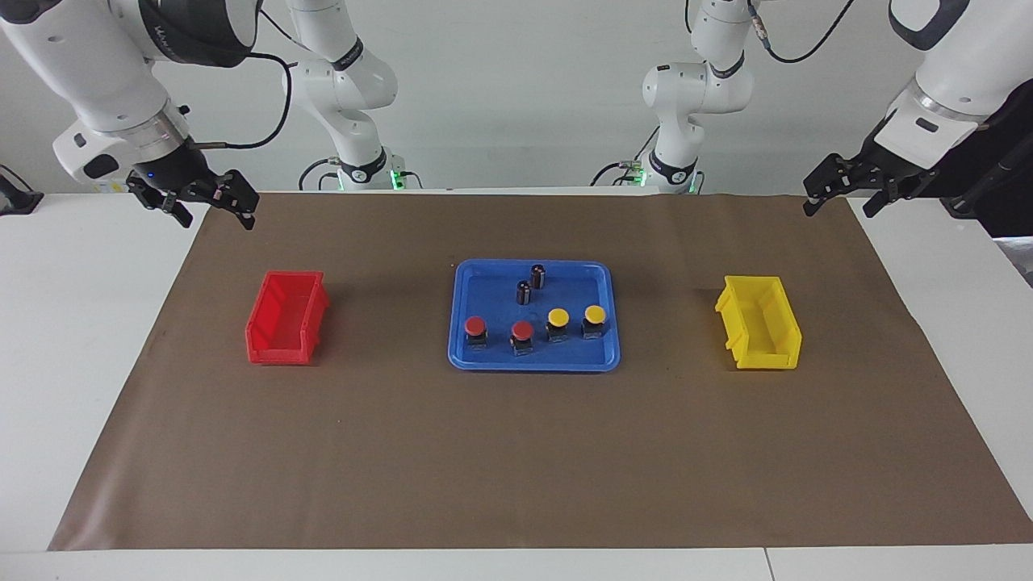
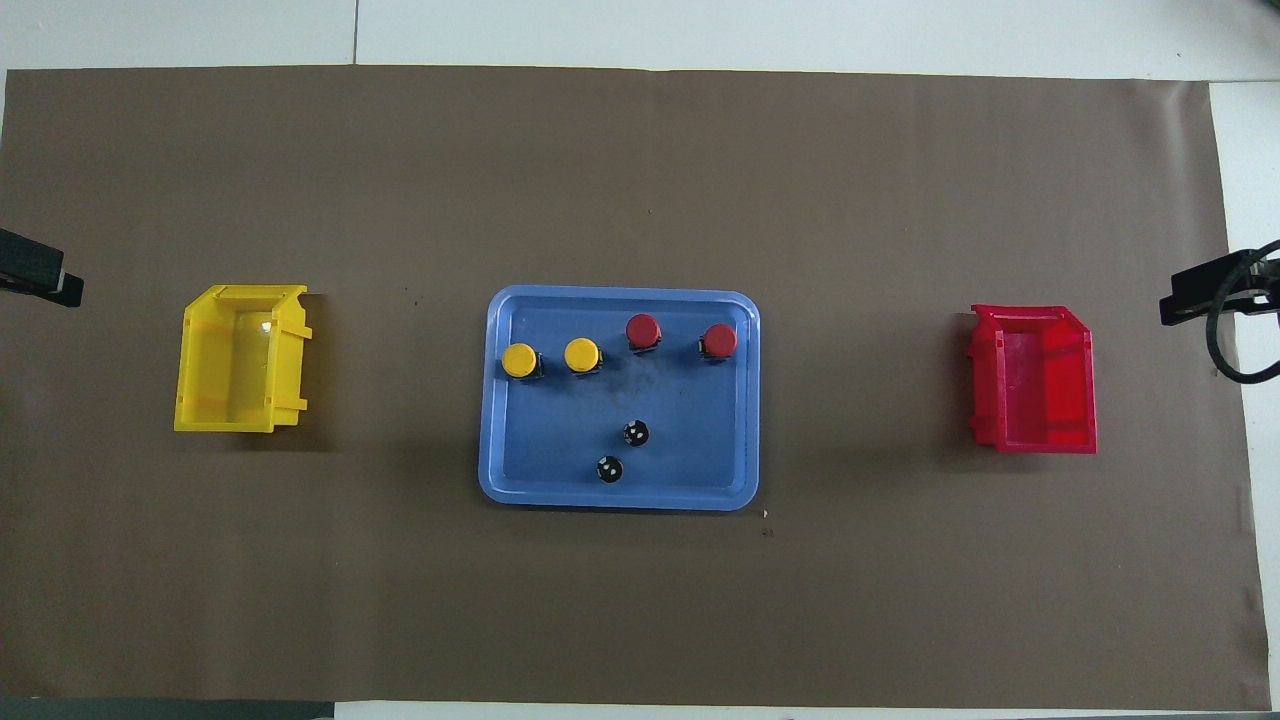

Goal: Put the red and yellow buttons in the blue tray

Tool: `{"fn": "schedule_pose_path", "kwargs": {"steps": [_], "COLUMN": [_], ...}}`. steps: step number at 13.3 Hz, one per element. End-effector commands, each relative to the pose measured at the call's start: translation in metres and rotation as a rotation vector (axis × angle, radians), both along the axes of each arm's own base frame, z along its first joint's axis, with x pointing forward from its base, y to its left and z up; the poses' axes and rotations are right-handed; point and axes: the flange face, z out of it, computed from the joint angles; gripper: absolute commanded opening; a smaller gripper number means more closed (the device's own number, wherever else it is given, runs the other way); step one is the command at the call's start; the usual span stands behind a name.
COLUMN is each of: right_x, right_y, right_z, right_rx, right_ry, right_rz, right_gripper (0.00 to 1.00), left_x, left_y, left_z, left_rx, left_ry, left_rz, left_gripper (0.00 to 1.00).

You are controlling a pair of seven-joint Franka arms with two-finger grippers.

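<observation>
All four red and yellow buttons point(image 1: 534, 329) stand in a row in the blue tray point(image 1: 464, 355), with two dark cylinders point(image 1: 531, 284) nearer the robots. The left gripper point(image 1: 845, 187) hangs open and empty above the mat's edge near the yellow bin point(image 1: 759, 332). The right gripper point(image 1: 202, 200) hangs open and empty near the red bin point(image 1: 286, 319).
</observation>
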Motion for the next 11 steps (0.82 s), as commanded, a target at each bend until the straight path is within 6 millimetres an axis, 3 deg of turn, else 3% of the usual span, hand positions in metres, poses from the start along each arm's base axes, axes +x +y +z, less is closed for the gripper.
{"fn": "schedule_pose_path", "kwargs": {"steps": [1, 4, 5, 7, 11], "right_x": [-0.003, -0.003, -0.003, -0.003, -0.004], "right_y": [-0.003, -0.003, -0.003, -0.003, -0.003], "right_z": [0.003, 0.003, 0.003, 0.003, 0.003], "right_rx": [0.007, 0.007, 0.007, 0.007, 0.007], "right_ry": [-0.015, -0.015, -0.015, -0.015, -0.015], "right_rz": [0.023, 0.023, 0.023, 0.023, 0.023], "right_gripper": [1.00, 1.00, 1.00, 1.00, 1.00], "left_x": [-0.006, -0.007, -0.008, -0.006, -0.006], "left_y": [0.003, 0.011, 0.003, 0.008, 0.000], "left_z": [0.007, 0.009, 0.009, 0.008, 0.008], "left_rx": [0.017, 0.005, 0.003, 0.001, -0.003], "left_ry": [0.010, 0.004, 0.006, 0.009, 0.006], "left_rz": [-0.017, -0.009, -0.024, -0.015, -0.032], "left_gripper": [1.00, 1.00, 1.00, 1.00, 1.00]}}
